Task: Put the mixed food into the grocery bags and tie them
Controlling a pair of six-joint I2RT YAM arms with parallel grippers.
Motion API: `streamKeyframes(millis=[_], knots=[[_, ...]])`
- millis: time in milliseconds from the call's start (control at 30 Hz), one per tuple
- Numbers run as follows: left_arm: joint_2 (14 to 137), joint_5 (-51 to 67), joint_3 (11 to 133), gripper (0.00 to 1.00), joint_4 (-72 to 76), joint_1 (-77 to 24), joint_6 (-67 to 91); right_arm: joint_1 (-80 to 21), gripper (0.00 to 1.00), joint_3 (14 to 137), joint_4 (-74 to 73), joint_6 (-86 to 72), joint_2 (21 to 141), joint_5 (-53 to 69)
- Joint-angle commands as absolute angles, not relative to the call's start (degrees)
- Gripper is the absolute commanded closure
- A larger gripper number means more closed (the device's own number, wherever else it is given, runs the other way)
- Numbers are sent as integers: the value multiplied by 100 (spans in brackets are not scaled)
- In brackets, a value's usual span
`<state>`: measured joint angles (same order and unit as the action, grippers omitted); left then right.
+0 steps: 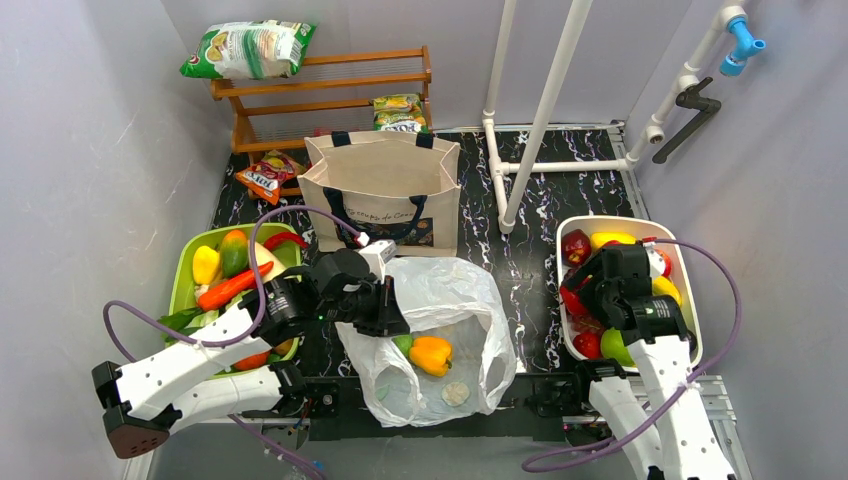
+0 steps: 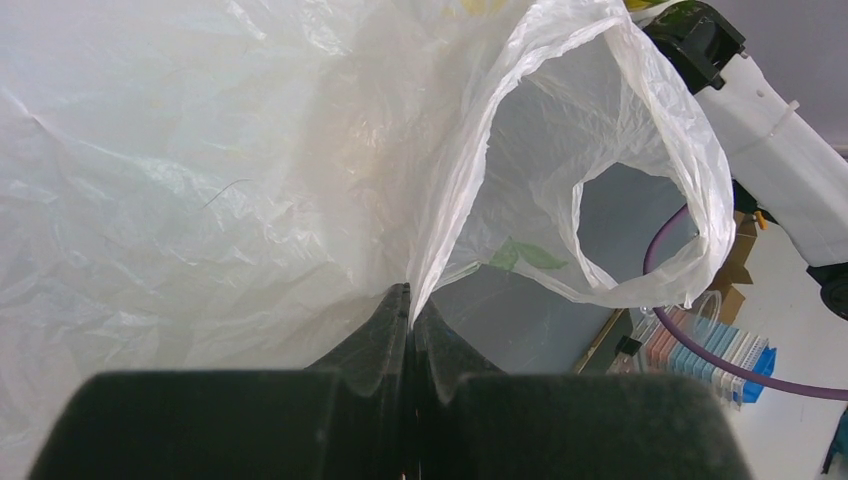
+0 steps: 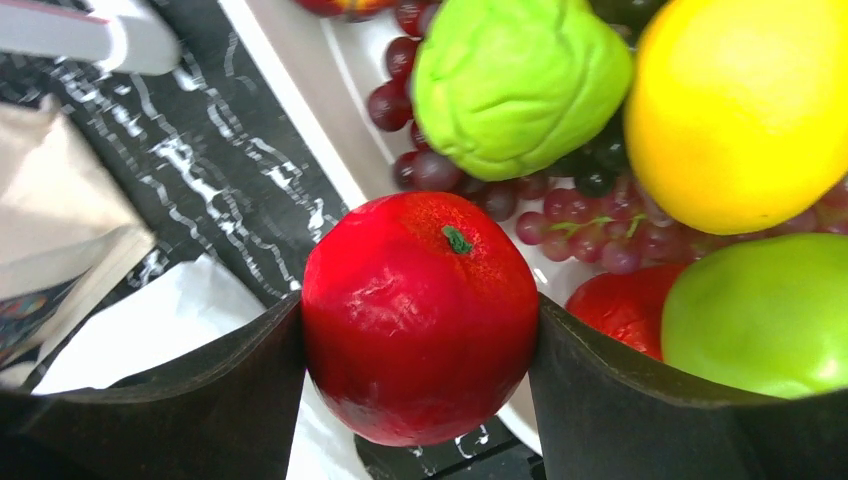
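The right gripper [image 3: 420, 335] is clamped on a red apple [image 3: 420, 300], one finger against each side. It holds the apple at the rim of the white tray [image 3: 300, 110], just beside the grapes [image 3: 590, 225] and a green apple [image 3: 765, 320]. The left gripper [image 2: 410, 325] has its jaws together, pinching a fold of the white plastic bag [image 1: 455, 290]. The bag lies open between the arms with an orange bell pepper [image 1: 432, 354] inside. The canvas tote [image 1: 380, 185] stands just behind the bag.

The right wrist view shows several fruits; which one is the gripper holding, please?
The red apple, clamped in the right gripper; the green apple and yellow fruit lie beyond it, ungripped.
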<state>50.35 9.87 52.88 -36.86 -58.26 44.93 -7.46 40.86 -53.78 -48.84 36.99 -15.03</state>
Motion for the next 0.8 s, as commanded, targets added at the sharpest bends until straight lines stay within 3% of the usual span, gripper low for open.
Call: streamKeyframes(millis=[0, 167, 233, 433, 533, 567, 767], knots=[[5033, 944, 5444, 100, -3726, -5854, 4430, -740, 59, 4539, -5297, -4462, 3567, -893], [4951, 894, 5354, 95, -3722, -5854, 4431, -738, 68, 4738, -5186, -4332, 3498, -431], [4852, 803, 5300, 100, -3674, -5854, 4435, -738, 70, 4805, -5129, -4301, 3469, -265], [4605, 544, 5132, 100, -3571, -5854, 4535, -740, 73, 4964, -4980, -4154, 3360, 194], [4603, 639, 5077, 95, -3533, -5854, 4516, -746, 74, 5061, -4824, -4084, 3390, 685], [4607, 678, 5071, 100, -3527, -5851, 4496, -747, 74, 5102, -4771, -4061, 3415, 842], [4589, 656, 5074, 100, -3552, -5854, 4567, -762, 71, 5434, -4559, -4037, 3680, 1838]])
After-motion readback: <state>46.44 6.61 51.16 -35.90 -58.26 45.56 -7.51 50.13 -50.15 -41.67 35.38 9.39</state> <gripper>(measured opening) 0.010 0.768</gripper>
